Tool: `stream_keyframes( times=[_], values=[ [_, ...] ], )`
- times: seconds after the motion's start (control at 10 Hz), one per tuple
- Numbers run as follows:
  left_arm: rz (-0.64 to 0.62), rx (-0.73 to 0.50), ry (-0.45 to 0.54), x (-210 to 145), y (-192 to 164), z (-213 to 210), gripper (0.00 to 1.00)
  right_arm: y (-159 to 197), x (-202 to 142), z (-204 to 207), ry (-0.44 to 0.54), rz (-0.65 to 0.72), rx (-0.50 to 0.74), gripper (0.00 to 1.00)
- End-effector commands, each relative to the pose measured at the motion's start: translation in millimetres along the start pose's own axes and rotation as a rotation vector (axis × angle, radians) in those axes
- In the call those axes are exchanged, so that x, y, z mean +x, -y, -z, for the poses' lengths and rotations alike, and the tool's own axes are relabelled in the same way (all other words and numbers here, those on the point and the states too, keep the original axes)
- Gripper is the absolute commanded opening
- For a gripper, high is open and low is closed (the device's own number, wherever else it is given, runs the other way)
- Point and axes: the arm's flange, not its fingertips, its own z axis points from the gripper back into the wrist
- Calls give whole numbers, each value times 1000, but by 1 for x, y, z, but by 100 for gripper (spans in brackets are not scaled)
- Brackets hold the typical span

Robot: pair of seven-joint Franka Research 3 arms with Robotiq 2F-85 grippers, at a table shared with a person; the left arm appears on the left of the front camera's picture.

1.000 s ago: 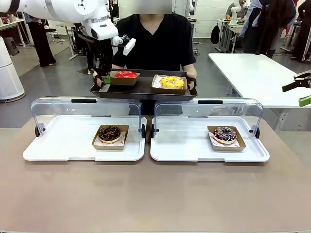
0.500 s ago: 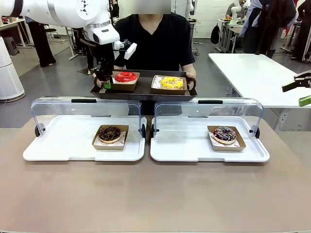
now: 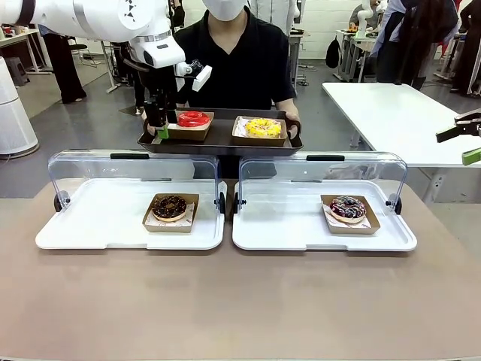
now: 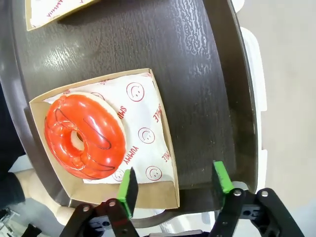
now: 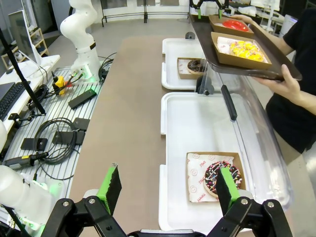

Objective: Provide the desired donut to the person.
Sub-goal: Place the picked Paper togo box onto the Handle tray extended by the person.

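Jaws apart on left gripper, straddling the brown card tray's corner; red glazed donut on the dark serving tray (person-held). Best lifted straight up, slowly.

Paper liner under the red-glazed donut, in the cardboard tray just beyond the left arm's green-padded fingers: printed in red with small round smiley signs and repeated words running sideways. One word reads "YUMMY"; another, nearer the right-hand finger, looks like "SMILE", though part of it is hard to make out.

Second liner, at the far top corner well beyond the fingers: a strip of the same red lettering along its edge, too cut off to read.

Liner beside the sprinkled donut, just beyond the right arm's fingers: faint red print, too small to read.
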Motion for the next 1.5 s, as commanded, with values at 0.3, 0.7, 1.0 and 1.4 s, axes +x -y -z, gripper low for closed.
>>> stream_keyframes(
  times=[0.3, 0.7, 1.0, 1.4],
  values=[
    [41, -7, -23, -2, 16, -17, 100, -1, -1, 1, 7, 2, 6, 100],
    [39, -27, -21, -6, 22, -24, 100, -1, -1, 1, 7, 2, 6, 100],
    [110, -15, -22, -28, 71, -53, 100, -1, -1, 1, 7, 2, 6, 100],
    [163, 81, 42, -111, 159, -82, 100, -1, -1, 1, 7, 2, 6, 100]
  ],
)
